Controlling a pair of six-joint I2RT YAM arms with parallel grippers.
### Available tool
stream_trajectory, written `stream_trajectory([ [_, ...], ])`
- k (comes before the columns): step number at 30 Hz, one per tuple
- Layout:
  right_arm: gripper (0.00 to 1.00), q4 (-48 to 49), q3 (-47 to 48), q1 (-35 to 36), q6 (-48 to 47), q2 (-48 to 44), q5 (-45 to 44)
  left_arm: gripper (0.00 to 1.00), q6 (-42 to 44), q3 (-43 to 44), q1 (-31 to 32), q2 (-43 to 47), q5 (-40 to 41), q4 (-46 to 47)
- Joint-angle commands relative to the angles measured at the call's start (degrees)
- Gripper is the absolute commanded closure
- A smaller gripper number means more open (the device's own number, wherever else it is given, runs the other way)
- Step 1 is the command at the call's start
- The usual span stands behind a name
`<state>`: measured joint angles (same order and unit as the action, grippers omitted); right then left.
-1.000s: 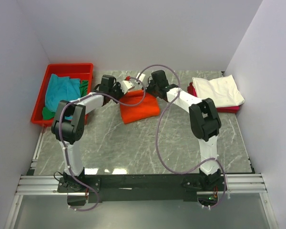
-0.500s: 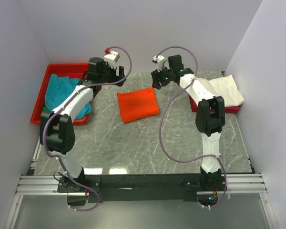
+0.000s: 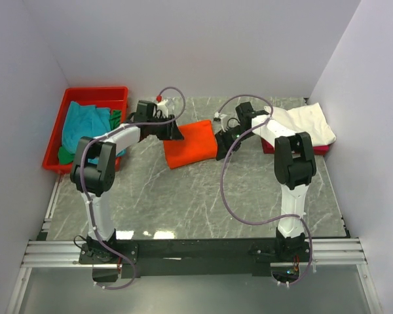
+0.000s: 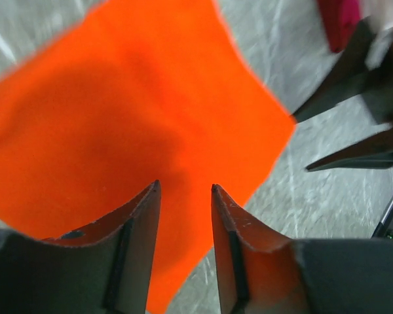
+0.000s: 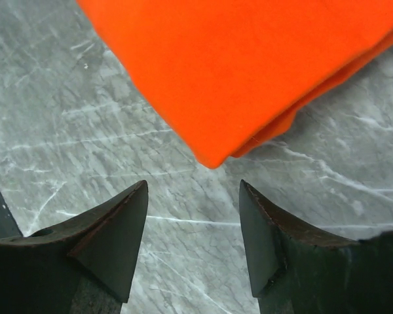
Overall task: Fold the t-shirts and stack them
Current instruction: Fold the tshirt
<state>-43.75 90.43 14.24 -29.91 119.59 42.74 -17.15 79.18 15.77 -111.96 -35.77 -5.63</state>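
Tabletop (image 3: 183,196) of grey marble is seen from above; a folded orange shirt (image 3: 191,145) lies flat on it, toward 12 o'clock from the middle; the left gripper (image 3: 175,131) is set at the shirt's 10 o'clock corner and the right gripper (image 3: 221,146) at its 3 o'clock edge; a red tray (image 3: 54,141) at 10 o'clock holds a teal shirt (image 3: 82,124) and a green shirt (image 3: 65,156); at 2 o'clock a white shirt (image 3: 301,123) is laid on a magenta-red shirt (image 3: 314,150).

From the left wrist, the left gripper (image 4: 185,187) is seen over the orange shirt (image 4: 131,111), its jaws parted, with nothing pinched between them.

From the right wrist, the right gripper (image 5: 193,186) is spread wide over bare marble (image 5: 65,98); the orange shirt (image 5: 249,59) has its corner at 12 o'clock, just beyond the fingertips; nothing is gripped.
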Motion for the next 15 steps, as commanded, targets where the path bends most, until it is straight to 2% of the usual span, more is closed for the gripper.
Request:
stream_trajectory([
  [1,0.37,0.2,2.3,-0.3,1.2,-1.9,3.1,0.59,-1.3,1.2,0.9,-2.1,-1.9,-1.1],
  [5,0.49,-0.6,4.7,-0.3,3.1,-2.1,-0.8,0.61,-0.4,1.8,0.9,-6.0,0.6,-2.8],
  [8,0.53,0.7,3.4,-0.5,2.9,-6.4,-2.7,0.61,0.3,2.1,0.9,-7.7,2.0,-3.6],
  [11,0.64,1.2,4.1,-0.3,5.6,-7.4,1.4,0.61,-0.1,2.2,0.9,-8.6,2.5,-3.1],
  [12,0.67,0.1,5.2,0.1,6.4,-6.3,6.3,0.61,-0.3,2.3,0.9,-8.6,2.5,-2.9],
  [13,0.77,-1.1,6.5,0.5,7.1,-4.9,8.6,0.61,-0.4,2.4,0.9,-8.8,2.6,-2.7],
  [15,0.80,-5.7,11.7,2.9,7.9,0.9,11.6,0.61,-0.8,2.5,0.8,-8.8,2.9,-2.3],
])
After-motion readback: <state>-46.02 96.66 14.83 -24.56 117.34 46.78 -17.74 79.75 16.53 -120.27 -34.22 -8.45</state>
